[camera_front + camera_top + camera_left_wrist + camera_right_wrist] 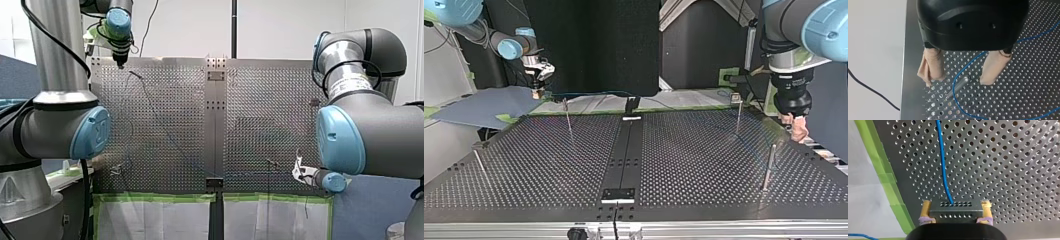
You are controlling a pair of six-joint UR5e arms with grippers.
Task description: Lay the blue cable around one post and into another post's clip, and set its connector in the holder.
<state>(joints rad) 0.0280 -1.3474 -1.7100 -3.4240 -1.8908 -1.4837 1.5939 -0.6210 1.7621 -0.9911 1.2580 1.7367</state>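
Perforated metal table (165, 125), green tape (150, 197) along its edge, white wall (280, 25) behind. Left claw (958, 80) spread apart, short of a post (960, 85). The blue cable (968, 65) curves round that post. Right claw (956, 207) clamped on connector (955, 214) near the taped edge.

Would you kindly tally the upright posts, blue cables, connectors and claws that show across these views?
posts: 4
blue cable: 1
connector: 1
claws, the left claw and the right claw: 2
Total: 8
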